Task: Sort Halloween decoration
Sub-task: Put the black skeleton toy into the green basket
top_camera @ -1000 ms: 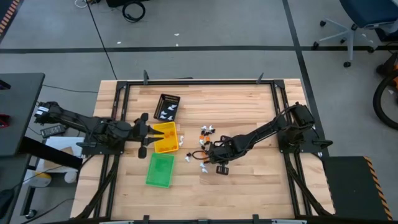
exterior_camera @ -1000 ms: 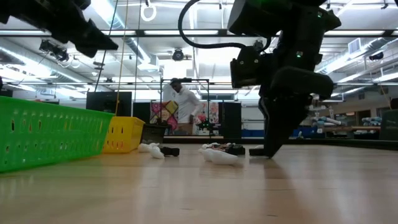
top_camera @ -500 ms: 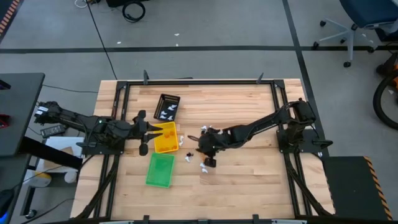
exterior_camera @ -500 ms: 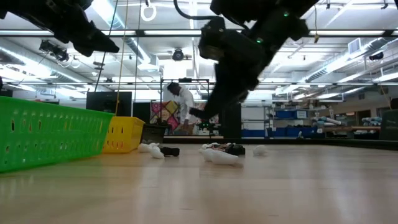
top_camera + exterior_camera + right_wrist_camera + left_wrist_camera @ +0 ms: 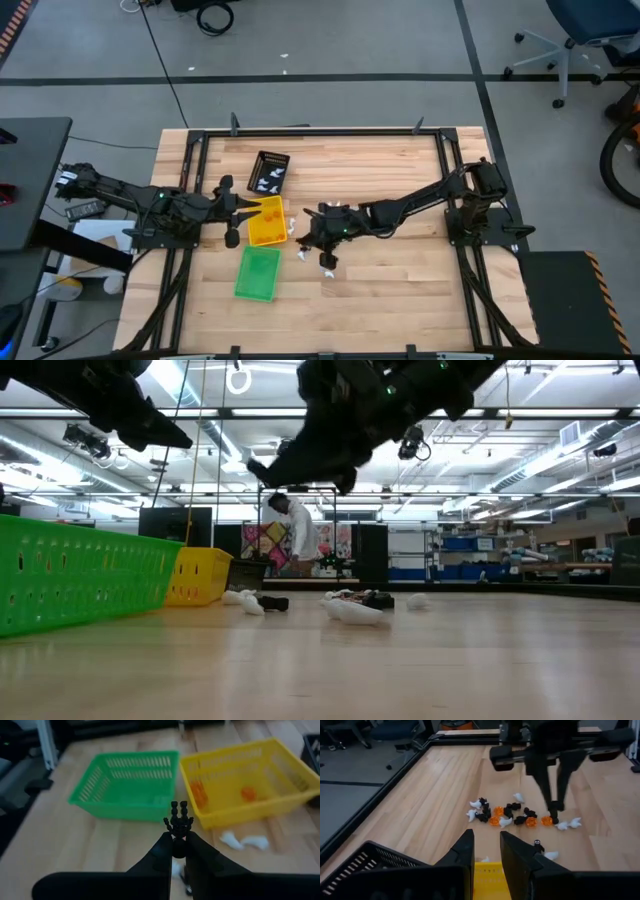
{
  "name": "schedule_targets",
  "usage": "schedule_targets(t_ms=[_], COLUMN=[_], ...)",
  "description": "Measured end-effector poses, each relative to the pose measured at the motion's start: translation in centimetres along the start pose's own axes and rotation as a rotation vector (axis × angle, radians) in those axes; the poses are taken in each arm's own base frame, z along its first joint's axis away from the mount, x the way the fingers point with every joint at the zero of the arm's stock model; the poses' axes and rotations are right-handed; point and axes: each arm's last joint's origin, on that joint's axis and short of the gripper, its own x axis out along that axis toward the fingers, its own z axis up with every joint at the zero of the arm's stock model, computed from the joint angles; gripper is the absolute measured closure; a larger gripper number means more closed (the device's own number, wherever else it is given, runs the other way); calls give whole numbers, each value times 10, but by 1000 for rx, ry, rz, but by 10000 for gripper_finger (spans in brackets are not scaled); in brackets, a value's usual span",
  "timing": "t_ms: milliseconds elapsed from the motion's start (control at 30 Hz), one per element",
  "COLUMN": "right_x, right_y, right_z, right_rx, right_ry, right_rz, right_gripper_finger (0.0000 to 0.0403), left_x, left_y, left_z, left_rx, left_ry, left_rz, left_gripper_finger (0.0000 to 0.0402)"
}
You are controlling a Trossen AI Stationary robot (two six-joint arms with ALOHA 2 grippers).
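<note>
The Halloween decoration is a pile of tiny white, orange and black trinkets (image 5: 512,815) lying on the table's middle, with a few white ones (image 5: 242,841) beside the yellow tray. My right gripper (image 5: 179,840) hangs raised above the table (image 5: 258,466), right of the trays (image 5: 306,238), shut on a black pronged trinket (image 5: 179,820). My left gripper (image 5: 487,855) is open and holds nothing. It hovers over the yellow tray's left end (image 5: 248,212). My right gripper pinches the black trinket by its stem (image 5: 178,836) between the two fingertips. The pronged top sticks out past the tips. The fingers come from the table's right, pointing toward the trays. The trinket is lifted clear of the table.
Three trays stand left of centre: a black one (image 5: 268,172) with white trinkets, a yellow one (image 5: 265,222) with orange trinkets (image 5: 199,795), and a green one (image 5: 257,272). Bare wood lies near and right of the pile. A person stands in the room beyond (image 5: 298,530).
My right gripper, which stood pointing down at the pile, has risen off the table and swung toward the table's left, toward the trays. It has tipped from upright to a slant. The pile has stayed where it was.
</note>
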Motion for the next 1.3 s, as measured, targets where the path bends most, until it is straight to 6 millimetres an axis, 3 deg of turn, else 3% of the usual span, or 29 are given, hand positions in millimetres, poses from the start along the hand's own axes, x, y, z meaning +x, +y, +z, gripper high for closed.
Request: schedule_targets(t_ms=[200, 433, 633, 767, 900, 1000, 1133, 1300], right_x=[20, 67, 100, 113, 112, 100, 86, 68], right_y=[20, 36, 34, 28, 21, 17, 19, 26], right_z=[21, 45, 47, 41, 41, 47, 58, 49], right_rx=[-80, -196, -238, -225, -197, -187, -204, -234], right_ry=[-39, -29, 23, 61, 81, 128, 138, 310], right_rz=[34, 69, 117, 173, 177, 139, 113, 2], right_gripper_finger=[359, 359, 357, 326, 277, 253, 240, 241], left_x=[0, -1, -1, -1, -1, -1, -1, -1], left_y=[0, 1, 1, 1, 1, 1, 1, 1], left_z=[0, -1, -1, -1, -1, -2, -2, -4], left_rx=[-4, 2, -15, -18, -18, -16, -11, -8], left_ry=[-2, 11, 15, 14, 15, 16, 21, 35], left_rz=[0, 0, 0, 0, 0, 0, 1, 1], left_gripper_finger=[333, 333, 333, 333, 333, 333, 333, 333])
